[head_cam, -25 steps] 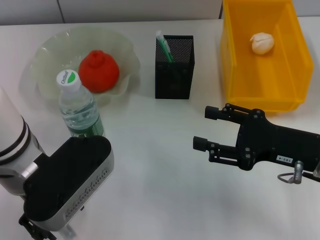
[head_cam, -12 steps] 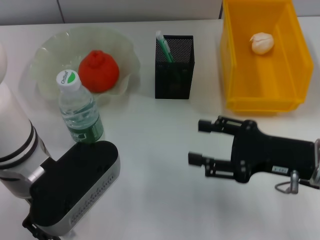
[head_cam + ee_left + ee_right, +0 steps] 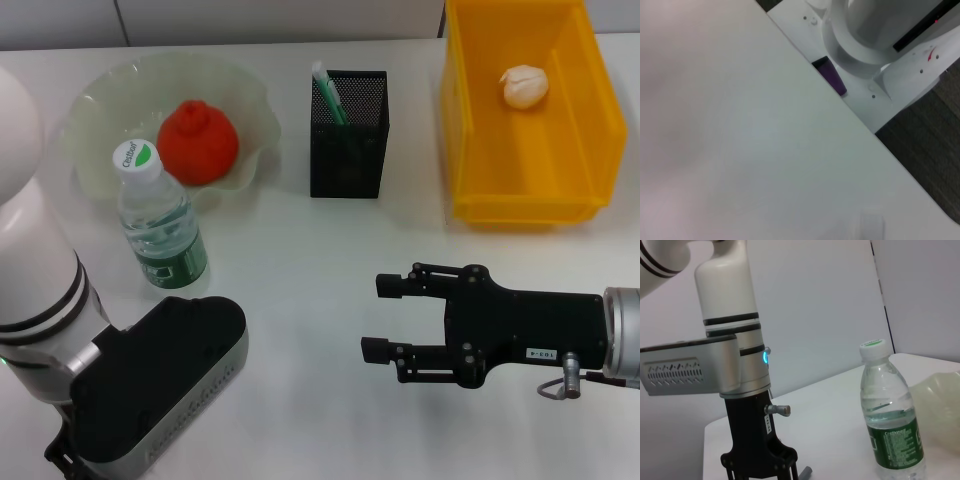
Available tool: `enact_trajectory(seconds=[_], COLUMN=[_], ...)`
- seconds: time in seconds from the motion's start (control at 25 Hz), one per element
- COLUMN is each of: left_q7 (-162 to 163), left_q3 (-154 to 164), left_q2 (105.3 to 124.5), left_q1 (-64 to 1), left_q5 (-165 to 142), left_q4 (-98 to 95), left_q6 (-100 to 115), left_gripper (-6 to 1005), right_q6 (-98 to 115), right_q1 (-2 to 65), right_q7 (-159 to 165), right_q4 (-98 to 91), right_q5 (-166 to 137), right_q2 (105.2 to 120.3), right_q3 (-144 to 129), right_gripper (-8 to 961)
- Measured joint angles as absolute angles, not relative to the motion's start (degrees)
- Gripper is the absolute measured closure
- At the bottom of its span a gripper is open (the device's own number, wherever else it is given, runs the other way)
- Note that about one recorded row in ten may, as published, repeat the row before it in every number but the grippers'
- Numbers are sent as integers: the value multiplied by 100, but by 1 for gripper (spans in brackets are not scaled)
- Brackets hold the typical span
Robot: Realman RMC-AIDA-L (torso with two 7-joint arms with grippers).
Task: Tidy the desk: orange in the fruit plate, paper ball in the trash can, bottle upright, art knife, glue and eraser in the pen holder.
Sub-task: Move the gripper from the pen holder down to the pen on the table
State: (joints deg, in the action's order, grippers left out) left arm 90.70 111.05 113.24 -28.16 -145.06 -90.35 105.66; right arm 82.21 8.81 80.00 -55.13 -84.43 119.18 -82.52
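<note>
Bottle (image 3: 160, 220) upright beside fruit plate (image 3: 250, 110) holding orange (image 3: 197, 141); paper ball (image 3: 525, 86) binned. Right tool (image 3: 385, 317) open, empty, away from bottle. Left tool's state unclear. Likely finished; next: check, retract.

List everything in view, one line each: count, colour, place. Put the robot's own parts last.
orange: one, red-orange, in the fruit plate.
fruit plate: one, pale green, far left of the desk.
bottle: one, clear with green label, upright in front of the plate.
pen holder: one, black mesh, far centre.
glue: one, mint green, standing in the pen holder.
trash can: one, yellow, far right.
paper ball: one, white, inside the trash can.
desk: one, white.
left tool: black, near left, above the desk.
right tool: black, open, empty, above the desk at near right.
</note>
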Motion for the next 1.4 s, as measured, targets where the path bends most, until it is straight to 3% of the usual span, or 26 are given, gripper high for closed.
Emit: enact_trajectory(seconds=[1.2,1.4], left_q7=[9054,8991], left_q3=[11151,11154], left_q2=[11413,11419], left_q1=[-2894,-2897], left_q5=[-14786,-14769], left_q4=[-8803,-8797], left_q6=[10461,10572], left_gripper=[442,493], right_q6=[8210,8210], right_q1=[897,906], right_q7=[8107,8179], right_q4=[-5502,-5502], right_q5=[-8492,-8516], right_q2=[11918,11916], right_q3=[-8244,-8244], right_gripper=[207,207])
